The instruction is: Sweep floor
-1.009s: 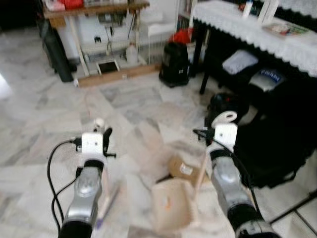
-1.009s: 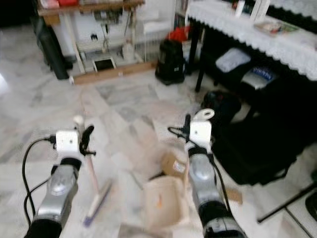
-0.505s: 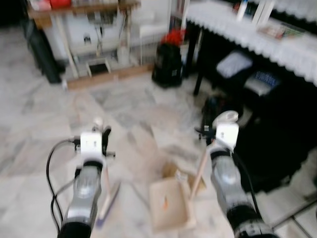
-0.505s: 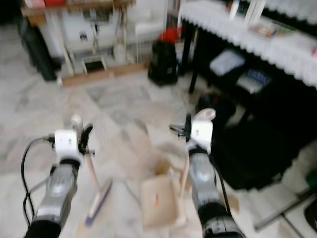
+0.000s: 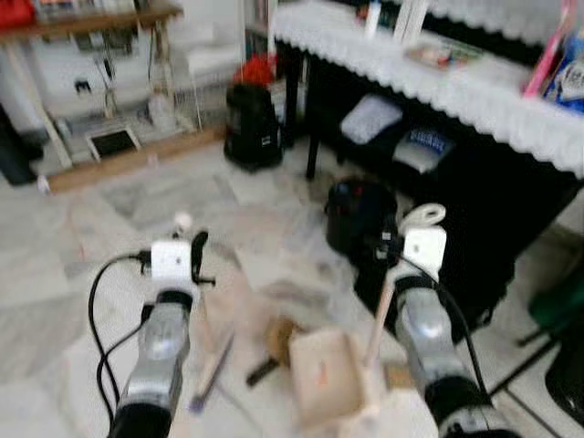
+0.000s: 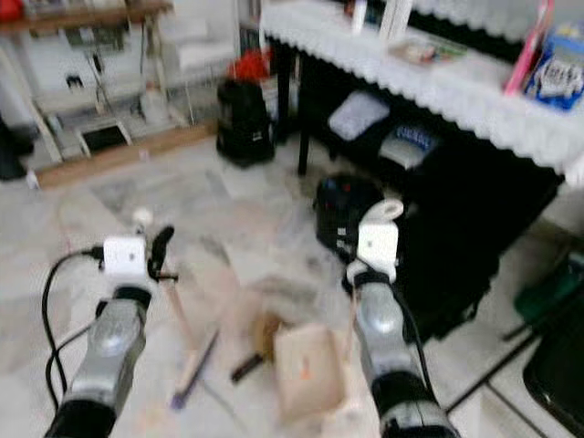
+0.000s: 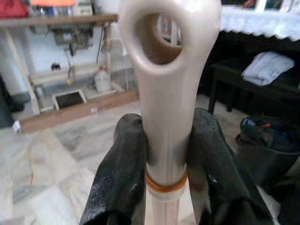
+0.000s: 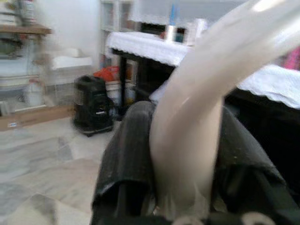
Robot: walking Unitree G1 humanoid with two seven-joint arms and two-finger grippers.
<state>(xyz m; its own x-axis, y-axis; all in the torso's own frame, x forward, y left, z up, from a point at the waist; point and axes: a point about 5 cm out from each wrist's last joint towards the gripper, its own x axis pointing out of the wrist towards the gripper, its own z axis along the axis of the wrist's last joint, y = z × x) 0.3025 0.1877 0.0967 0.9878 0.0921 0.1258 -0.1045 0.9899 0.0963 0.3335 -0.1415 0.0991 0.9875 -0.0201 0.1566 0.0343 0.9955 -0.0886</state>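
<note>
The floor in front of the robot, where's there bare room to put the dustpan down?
Bare marble floor lies beyond the left tool, toward the wooden shelf base. It is crowded around the dustpan, with brown debris beside it and the black bag and dark table beyond.

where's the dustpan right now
The dustpan sits low on the marble floor between the arms, its handle clamped in the right gripper.
</note>
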